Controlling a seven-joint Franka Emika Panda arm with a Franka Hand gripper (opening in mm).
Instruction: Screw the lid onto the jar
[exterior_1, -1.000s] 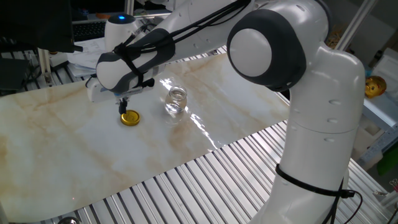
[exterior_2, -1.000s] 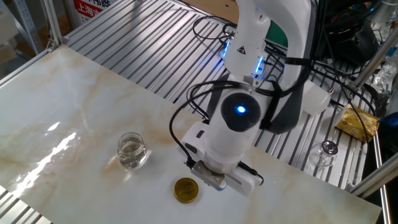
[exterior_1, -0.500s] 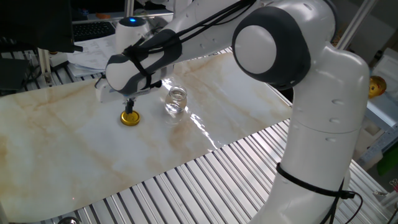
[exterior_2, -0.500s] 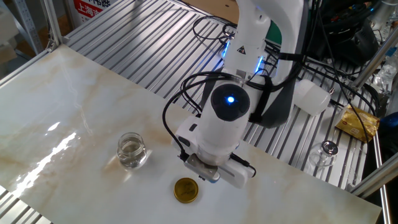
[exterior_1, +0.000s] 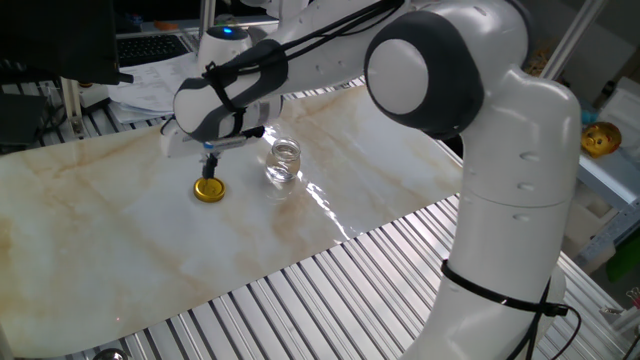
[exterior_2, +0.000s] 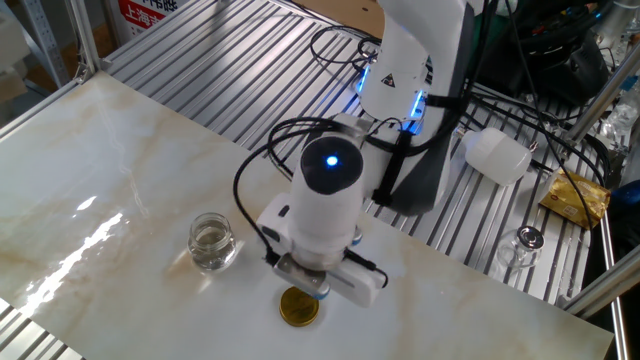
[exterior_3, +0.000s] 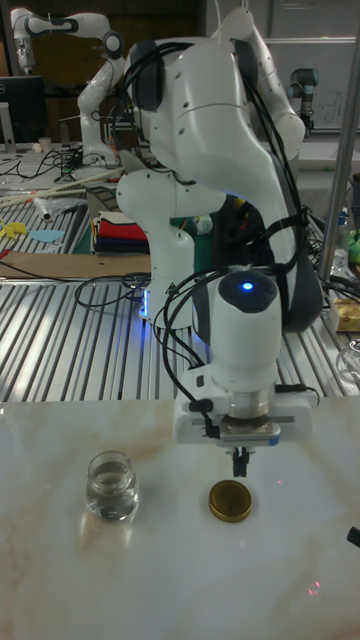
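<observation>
Lid (exterior_1: 209, 190) (exterior_2: 300, 306) (exterior_3: 231, 501) is lying flat on the counter (exterior_1: 120, 250), round face up, no long axis to speak of. Jar (exterior_1: 283, 164) (exterior_2: 212, 243) (exterior_3: 111, 485) is standing upright beside it, mouth open to the top, clear gap between the two.

Gripper (exterior_1: 210, 170) (exterior_3: 241, 462) is hanging fingers-down right above the lid's far rim. In the tall fixed view the fingers are sitting nearly together, with nothing between them; tips look just clear of the lid, though contact is hard to judge.

Both items are sitting mid-counter, nearer the edge that borders the arm's base in the other fixed view. Bare marble is running wide toward the opposite edge and both ends. Slatted metal frame (exterior_2: 220, 80) is surrounding the counter.
</observation>
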